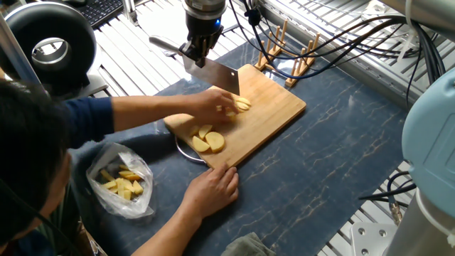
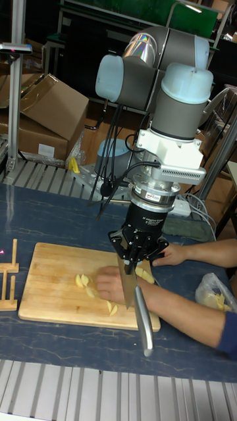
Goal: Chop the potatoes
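Claw: the claw [image 1: 200, 51] is clamped on the blade of a cleaver [image 1: 213, 75], near the handle; the blade hangs edge down, just above the far part of the cutting board [image 1: 274, 107], probably poised so a piece can be set under it.
Potatoes: the potatoes [image 1: 207, 140] lie as pale yellow slices near the board's front edge; a few more pieces [image 1: 242, 104] sit by the blade, under a person's fingers.
Person's reaching hand: this hand [image 1: 213, 105] is on the pieces beside the blade, seemingly arranging them for the cut; it is very close to the edge, which looks risky.
Person's other hand: the other hand [image 1: 211, 190] rests on the bench at the board's near corner, likely steadying it.
Bag: a clear plastic bag [image 1: 121, 181] of yellow pieces sits apart, on the bench near the person.
Bench: the bench [image 1: 334, 156] has a dark blue, marbled covering; a small wooden rack [image 1: 288, 53] stands just beyond the board.
Room: the tall view shows the grey arm [image 2: 168, 99], cardboard boxes [image 2: 49, 112] behind it, and metal slatted surfaces around the bench.
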Controlling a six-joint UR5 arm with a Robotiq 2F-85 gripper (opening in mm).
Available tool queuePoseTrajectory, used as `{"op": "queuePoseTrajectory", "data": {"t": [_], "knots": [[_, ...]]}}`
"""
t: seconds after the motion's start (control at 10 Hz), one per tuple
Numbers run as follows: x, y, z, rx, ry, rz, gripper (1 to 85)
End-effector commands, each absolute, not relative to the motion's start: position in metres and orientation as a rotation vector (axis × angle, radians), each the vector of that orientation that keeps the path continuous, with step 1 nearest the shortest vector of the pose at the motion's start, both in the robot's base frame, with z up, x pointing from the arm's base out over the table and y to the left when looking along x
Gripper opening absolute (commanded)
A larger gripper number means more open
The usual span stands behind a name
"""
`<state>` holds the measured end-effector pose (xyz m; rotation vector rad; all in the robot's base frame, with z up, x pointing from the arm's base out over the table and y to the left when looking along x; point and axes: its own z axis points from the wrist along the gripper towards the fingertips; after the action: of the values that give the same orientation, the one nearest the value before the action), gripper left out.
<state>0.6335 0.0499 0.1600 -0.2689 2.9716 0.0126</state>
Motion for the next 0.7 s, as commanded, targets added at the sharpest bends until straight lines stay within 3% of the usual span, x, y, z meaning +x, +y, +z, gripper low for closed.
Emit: {"op": "queuePoseTrajectory", "data": {"t": [0.0,0.6], "knots": [[0.634,0.0516,0.1616,-0.259,2.97,0.031,1.0],[0.6342,0.0508,0.1616,-0.264,2.97,0.028,1.0]]}}
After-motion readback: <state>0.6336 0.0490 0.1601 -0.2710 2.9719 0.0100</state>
